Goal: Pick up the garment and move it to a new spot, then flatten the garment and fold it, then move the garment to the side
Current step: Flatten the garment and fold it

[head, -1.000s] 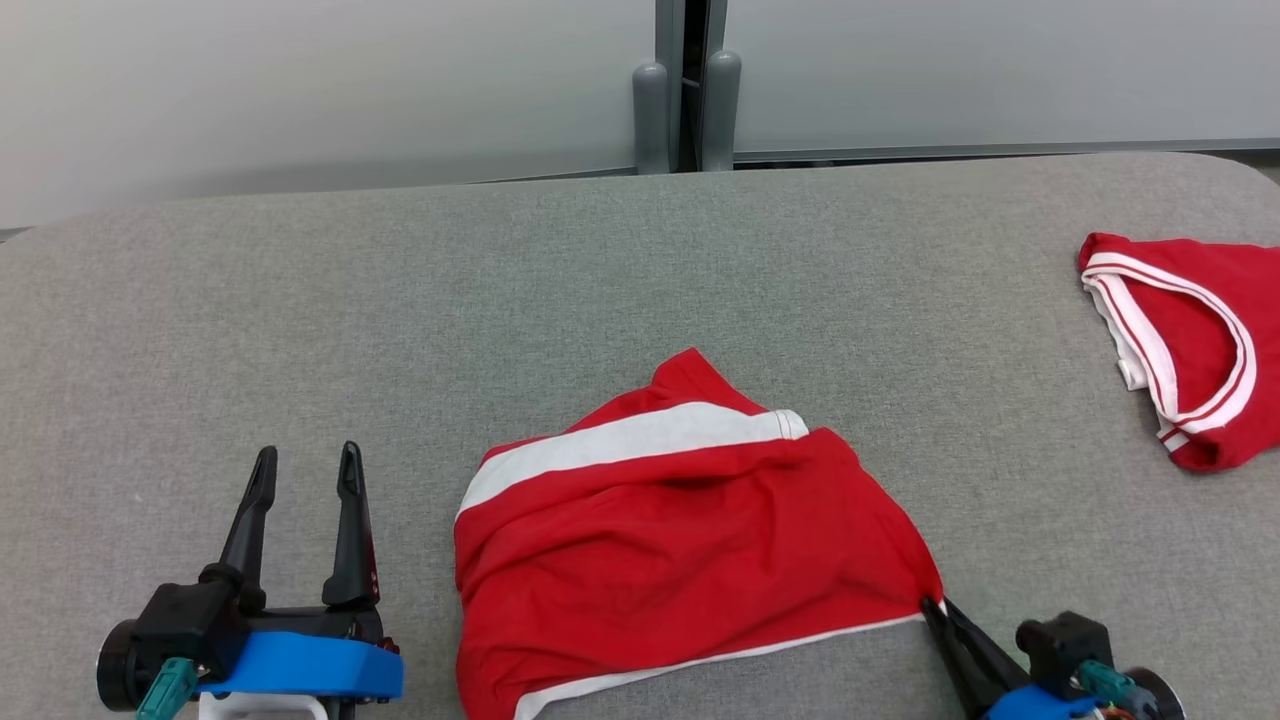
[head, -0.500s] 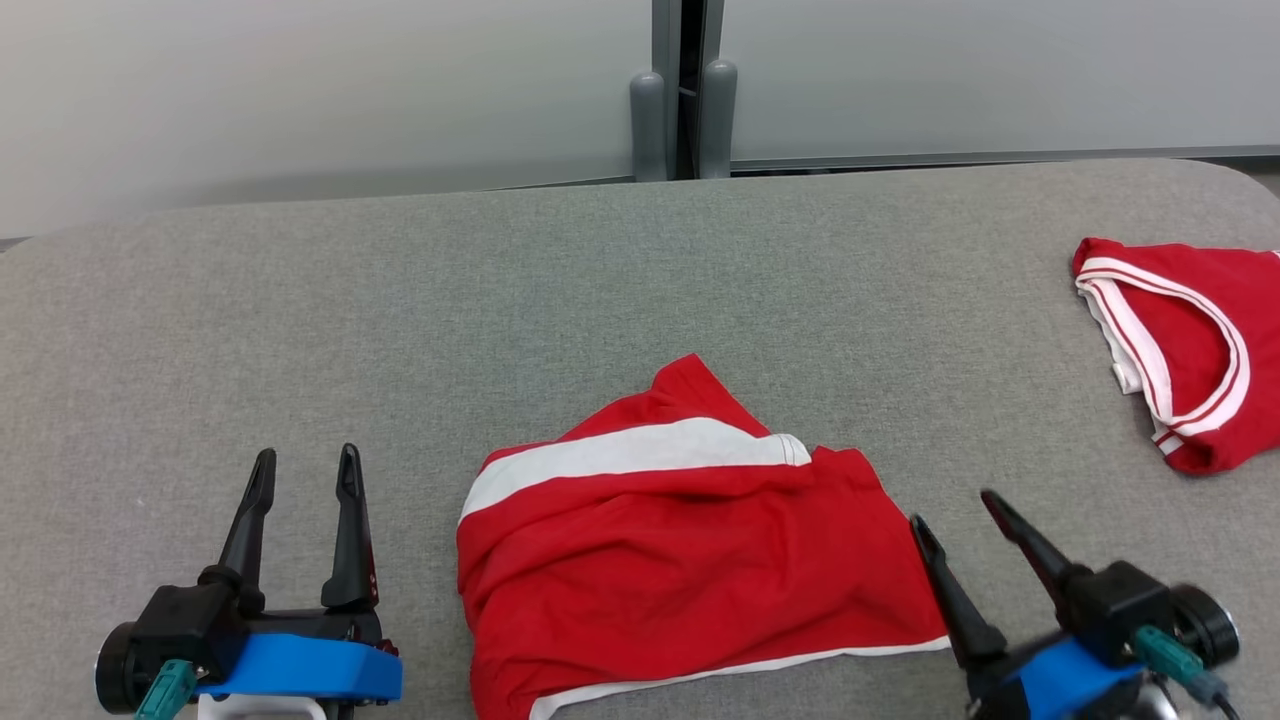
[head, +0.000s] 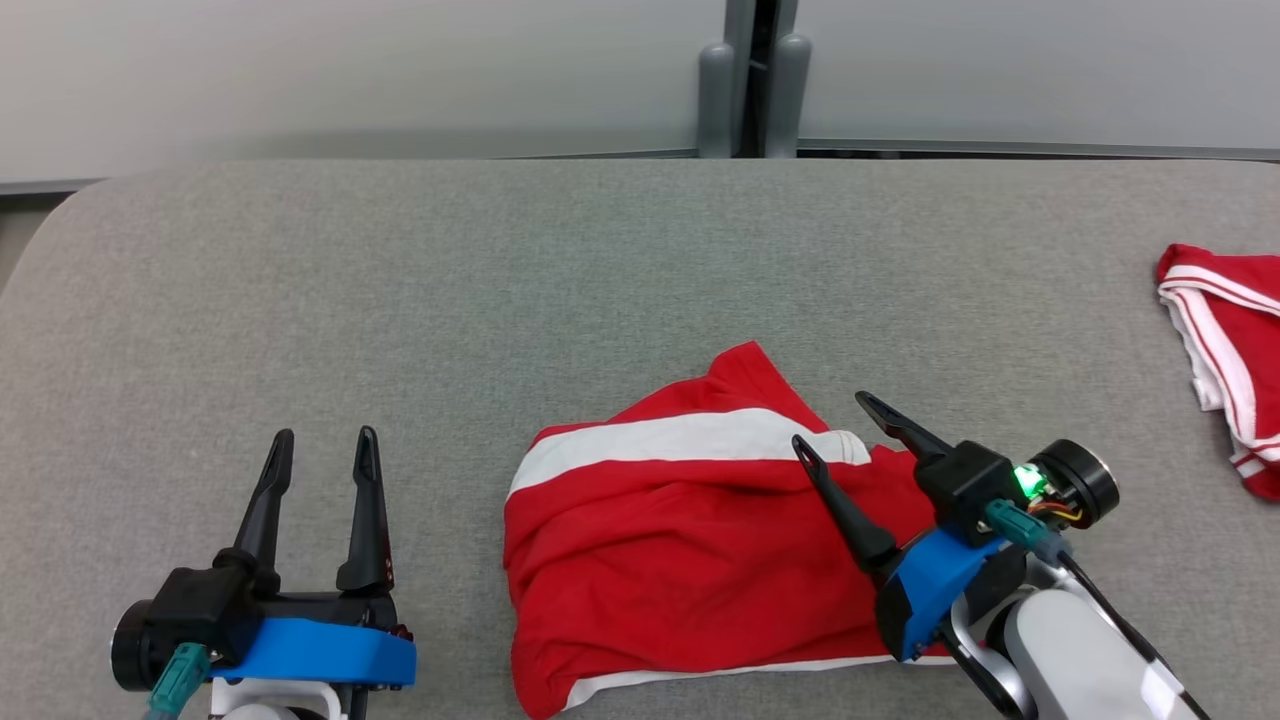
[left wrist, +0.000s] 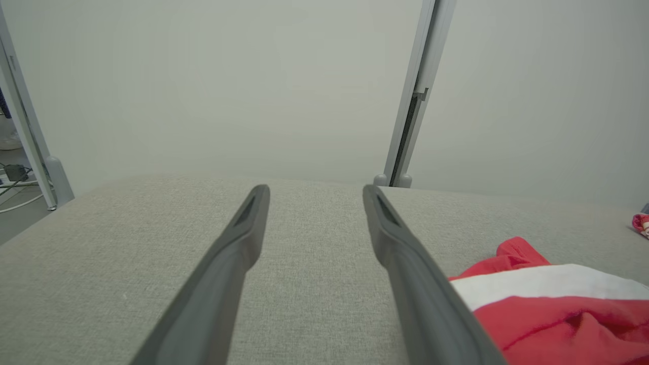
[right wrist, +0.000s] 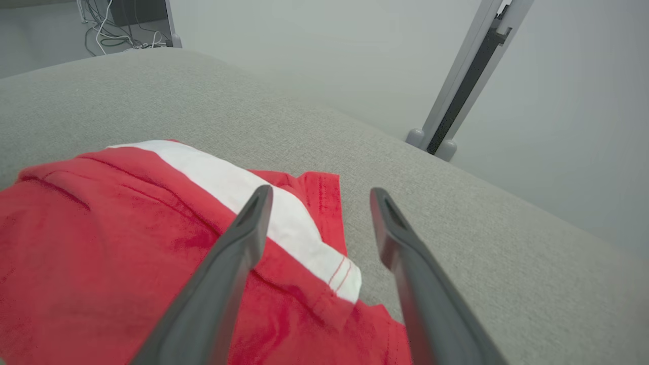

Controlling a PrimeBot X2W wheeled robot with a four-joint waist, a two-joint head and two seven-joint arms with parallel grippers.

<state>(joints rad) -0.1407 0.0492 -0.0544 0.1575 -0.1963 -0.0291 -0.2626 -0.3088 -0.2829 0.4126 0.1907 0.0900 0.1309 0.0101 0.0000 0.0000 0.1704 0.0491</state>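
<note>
Grey woven fabric covers the tabletop (head: 500, 300), which has rounded far corners. Pale wall panels (head: 350, 70) stand behind it, joined at a grey vertical post (head: 740, 80). The garment (head: 680, 560), red with a broad white band (head: 690, 440) across its far part and a thin white hem along its near edge, lies crumpled and partly doubled over. In the head view it sits near the front edge of the tabletop, slightly right of centre. A second red garment (head: 1225, 340) with white trim lies well apart at the right edge of that view.

The left end effector (head: 326, 436) is over bare tabletop to the left of the garment. Its two dark fingers are spread, point away from the robot and hold nothing. In the left wrist view the red cloth lies beside its right finger, apart from it.

The right end effector (head: 831, 420) is over the right part of the garment, angled toward the far left. Its fingers are spread wide with nothing between them. In the right wrist view they straddle the end of the white band. Whether the fingertips touch the cloth cannot be told.
</note>
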